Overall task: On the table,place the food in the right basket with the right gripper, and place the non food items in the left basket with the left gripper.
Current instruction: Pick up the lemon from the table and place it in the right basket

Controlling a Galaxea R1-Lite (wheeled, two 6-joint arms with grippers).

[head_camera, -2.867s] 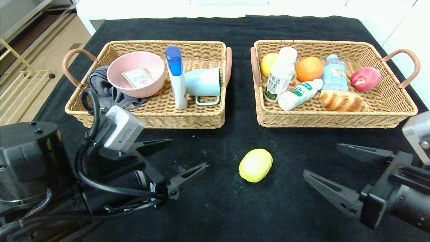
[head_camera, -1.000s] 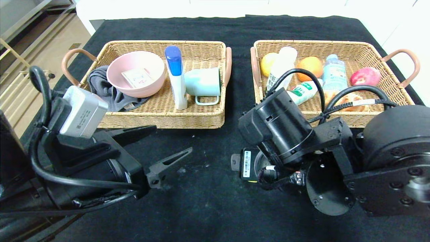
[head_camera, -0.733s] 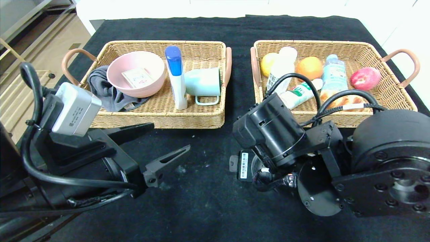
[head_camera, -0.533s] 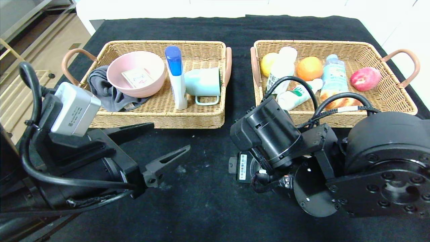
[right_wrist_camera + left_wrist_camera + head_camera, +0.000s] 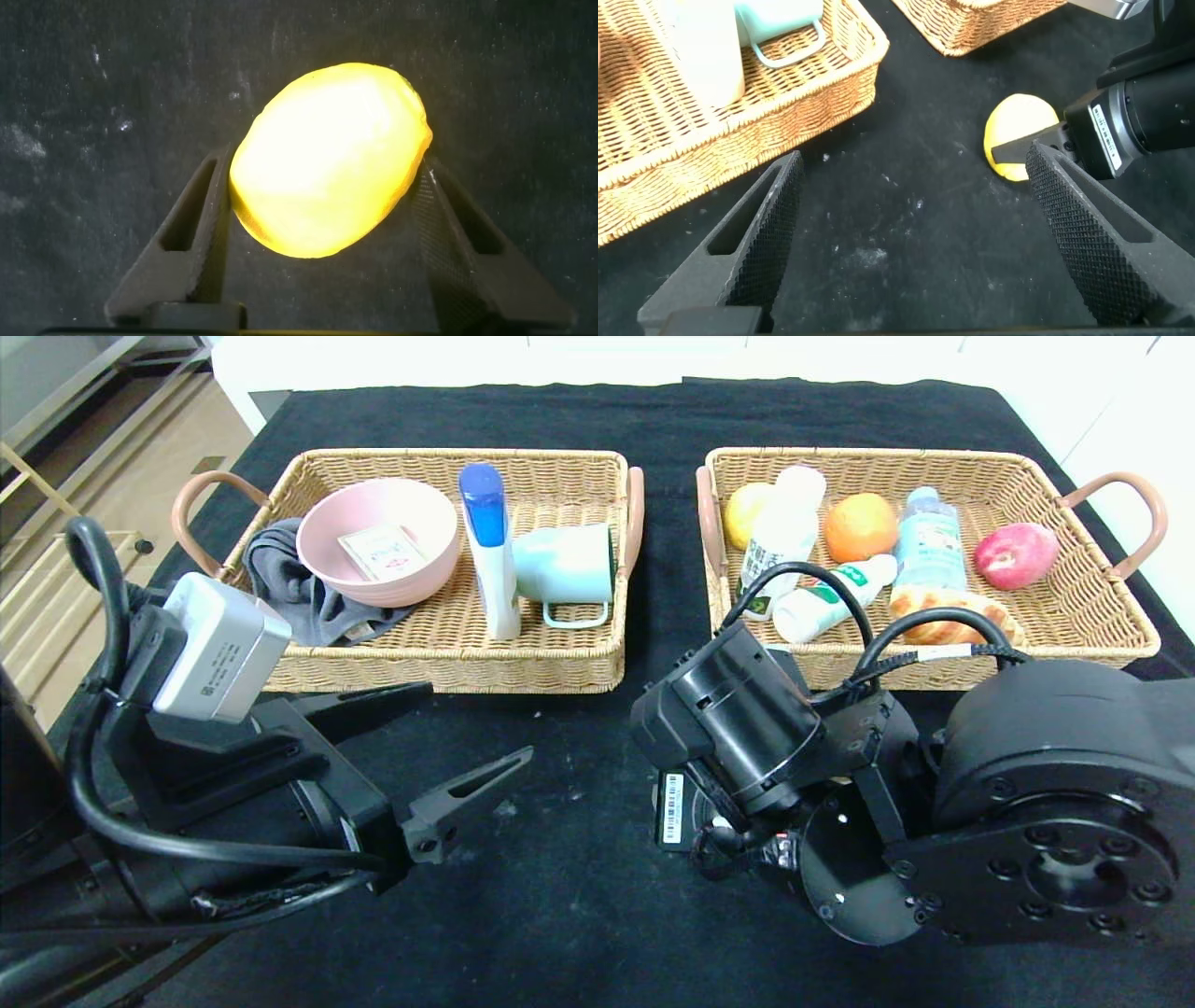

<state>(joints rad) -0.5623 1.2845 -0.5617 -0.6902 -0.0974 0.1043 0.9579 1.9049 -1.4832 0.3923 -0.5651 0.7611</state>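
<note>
hidden: lemon [image 5: 329, 159] behind right arm in head view | cut off: left basket [image 5: 710, 140] in left wrist view

The right arm bends low over the desk's middle, wrist turned down at a slant, and its tool [image 5: 322, 210] has both fingers [image 5: 192, 238] pressed against the sides of the lemon [image 5: 329, 157]. The left arm reaches in from the near left, its tool [image 5: 443, 747] held level above the desk, pointing toward the centre, fingers [image 5: 761, 229] spread wide with nothing between them

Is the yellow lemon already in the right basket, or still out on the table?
Out: the lemon lies on the black table, between the right pincer's fingers.
</note>
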